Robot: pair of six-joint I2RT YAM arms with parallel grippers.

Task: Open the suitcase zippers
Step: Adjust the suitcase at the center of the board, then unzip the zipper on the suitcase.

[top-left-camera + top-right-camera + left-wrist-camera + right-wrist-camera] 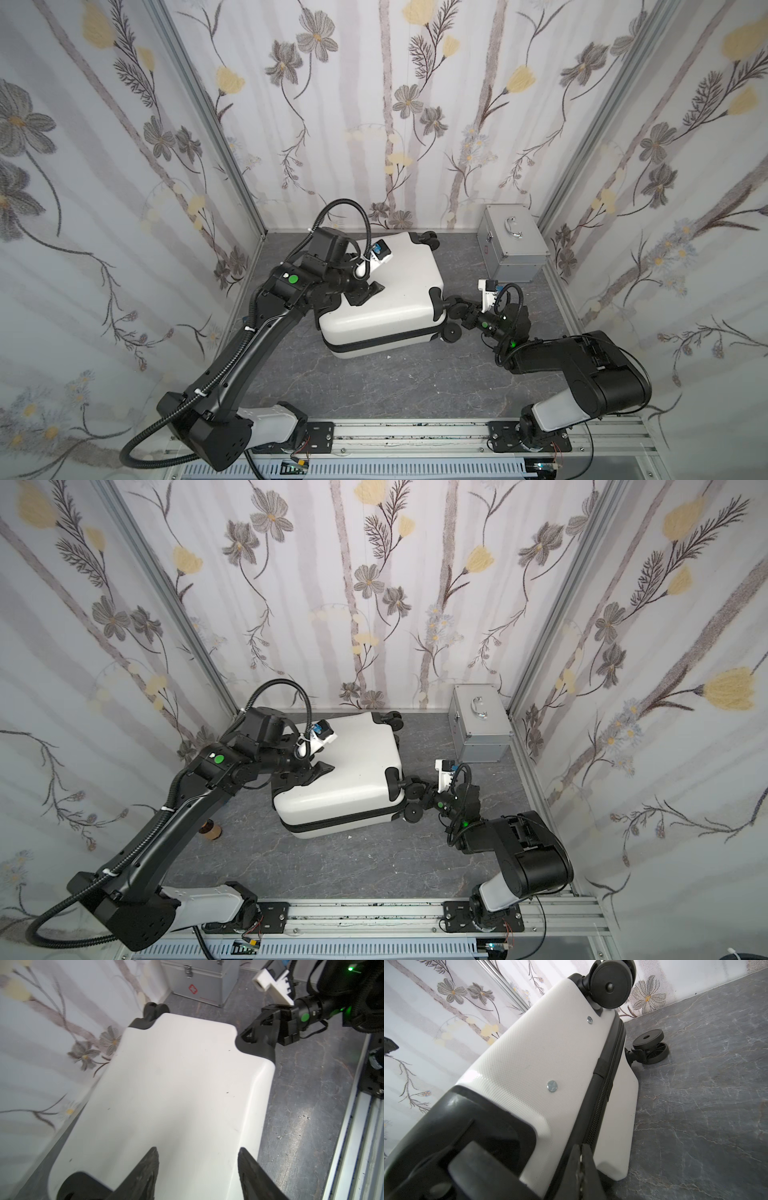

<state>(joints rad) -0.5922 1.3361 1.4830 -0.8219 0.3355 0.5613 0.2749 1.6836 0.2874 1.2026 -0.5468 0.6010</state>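
Note:
The white suitcase (386, 299) (345, 789) lies flat on the grey table, its wheels toward the right and back. The black zippers (382, 341) (608, 1084) run as a band round its middle seam. My left gripper (198, 1149) (368, 293) hovers open over the top shell's left part (176, 1084), with nothing between the fingers. At the wheel end, my right gripper (581, 1147) (452, 316) is shut with its tips on the zipper band, beside a black wheel housing. I cannot tell whether a pull is pinched between its fingers.
A silver aluminium box (513, 245) (199, 980) with a chrome handle stands at the back right corner. A small brown bottle (210, 828) sits on the table, left of the suitcase. Flowered walls close three sides. An aluminium rail (415, 432) runs along the front.

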